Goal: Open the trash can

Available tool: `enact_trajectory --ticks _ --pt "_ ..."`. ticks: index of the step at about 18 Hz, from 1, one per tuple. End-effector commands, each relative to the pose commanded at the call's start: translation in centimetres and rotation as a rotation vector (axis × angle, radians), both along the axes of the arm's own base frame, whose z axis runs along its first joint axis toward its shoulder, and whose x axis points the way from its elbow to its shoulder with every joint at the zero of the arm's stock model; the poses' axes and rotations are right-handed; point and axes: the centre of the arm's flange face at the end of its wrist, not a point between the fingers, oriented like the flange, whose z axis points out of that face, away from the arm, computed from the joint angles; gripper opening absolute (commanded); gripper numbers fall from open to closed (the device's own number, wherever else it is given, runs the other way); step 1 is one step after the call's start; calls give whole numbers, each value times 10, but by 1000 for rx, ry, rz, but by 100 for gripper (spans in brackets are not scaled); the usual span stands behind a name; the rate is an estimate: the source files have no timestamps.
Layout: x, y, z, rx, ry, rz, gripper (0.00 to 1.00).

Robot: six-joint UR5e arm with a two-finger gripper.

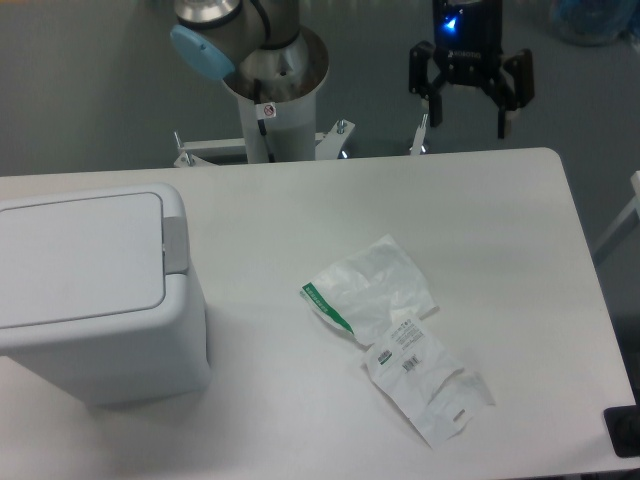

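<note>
The trash can [95, 295] sits on the white surface [500, 230] at about nine o'clock, close to the left edge of the view, which cuts off its left side. It is a boxy white bin with rounded corners. Its flat rectangular lid [75, 258] lies closed and level with the rim. A small grey tab [175, 245] sits on the rim at the lid's right edge, facing three o'clock.

The end effector [468, 122] hangs at about one o'clock, past the far edge of the surface and well apart from the trash can. Its two dark fingers [510, 100] point downward and are spread wide, with nothing between them. A blue light glows on the body above them.

The arm's pale base column [272, 110] stands at twelve o'clock behind the surface, with a light blue cap [200, 52] on the joint above it.

Two crumpled white wrappers lie near the middle of the surface, toward five o'clock. The upper wrapper [375, 285] has a green stripe along its left edge. The lower wrapper [430, 385] carries a printed label, and the two touch or overlap where they meet. A dark object [625, 432] shows at the lower right corner, cut off by the frame.
</note>
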Motion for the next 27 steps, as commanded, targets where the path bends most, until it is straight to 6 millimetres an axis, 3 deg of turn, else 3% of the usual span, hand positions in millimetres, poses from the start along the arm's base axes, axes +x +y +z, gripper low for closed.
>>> enact_trajectory --ticks 8,11,18,27 --pt "3 3 -4 8 -10 -6 100" --pt "4 6 -3 54 -50 87 100" --pt "22 37 0 191 -171 250 100" --pt "79 106 27 428 -269 429 100"
